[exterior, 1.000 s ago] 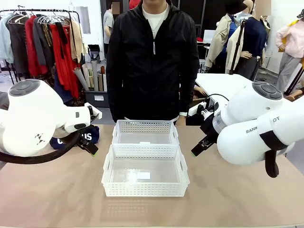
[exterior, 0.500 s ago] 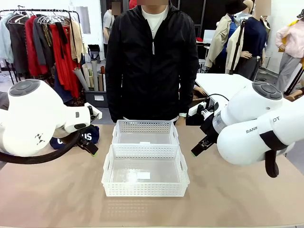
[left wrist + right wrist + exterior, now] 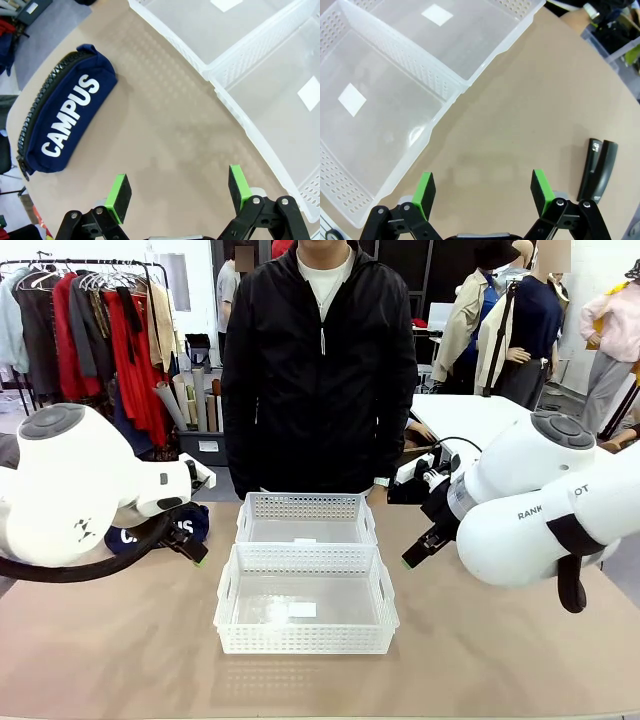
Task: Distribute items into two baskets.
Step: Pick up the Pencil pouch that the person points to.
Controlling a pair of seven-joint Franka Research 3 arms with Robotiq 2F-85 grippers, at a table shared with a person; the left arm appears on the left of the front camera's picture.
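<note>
We find the near basket [image 3: 305, 638] and the far basket [image 3: 305, 506] one behind the other, rims touching, on the table [image 3: 500, 660]. A person [image 3: 320, 370] stands just behind the far basket. The pouch [image 3: 62, 122] lies left of the baskets, and in the front view the left arm [image 3: 60, 490] partly hides it. The stapler [image 3: 597, 170] lies right of the baskets. The left gripper [image 3: 178, 189] hangs above the table between pouch and baskets, jaws spread wide, gripping nothing. The right gripper [image 3: 482, 191] hangs between baskets and stapler, likewise spread and touching nothing.
</note>
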